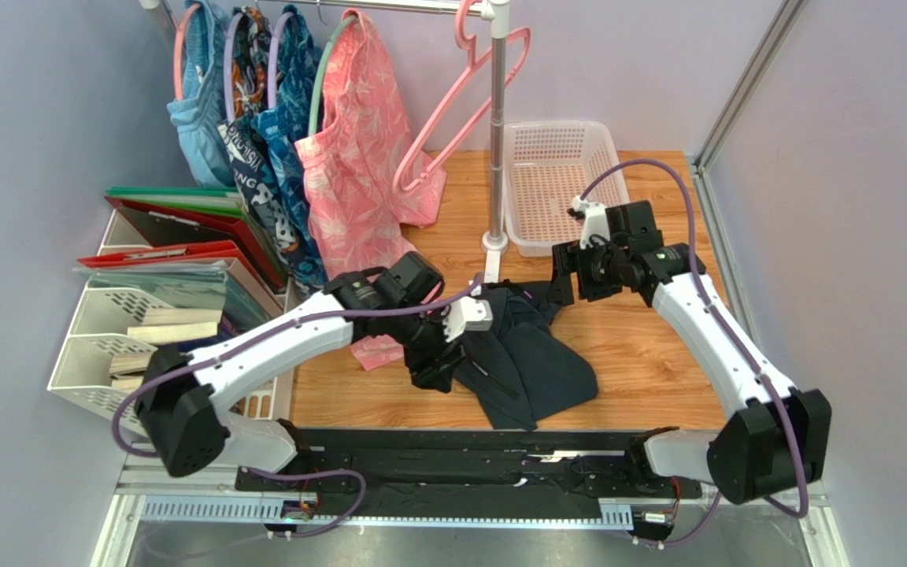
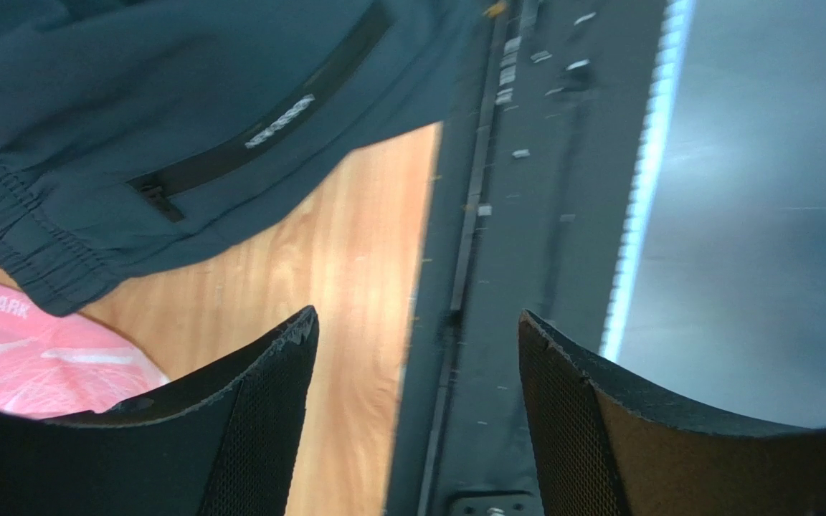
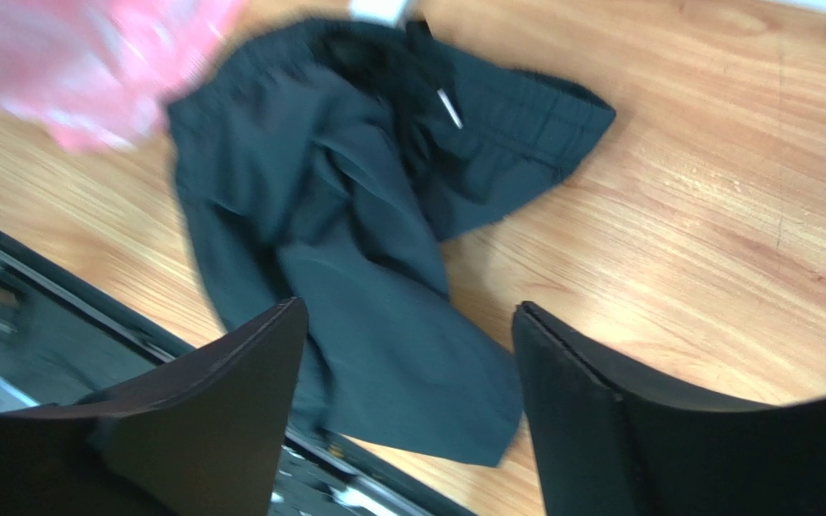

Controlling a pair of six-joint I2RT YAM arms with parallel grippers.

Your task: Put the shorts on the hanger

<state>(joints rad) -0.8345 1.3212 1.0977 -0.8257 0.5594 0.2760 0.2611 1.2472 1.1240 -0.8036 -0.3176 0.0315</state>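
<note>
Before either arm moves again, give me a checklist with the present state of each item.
1. The shorts lie loose on the table, with neither tool gripping them: ok.
2. The left tool is open with nothing between its fingers: ok.
3. The right tool is open with nothing between its fingers: ok.
4. The pink hanger hangs on the rack with nothing on it: ok.
5. The shorts are spread flat, ready to go on the hanger: not ok, they are crumpled and folded over.
</note>
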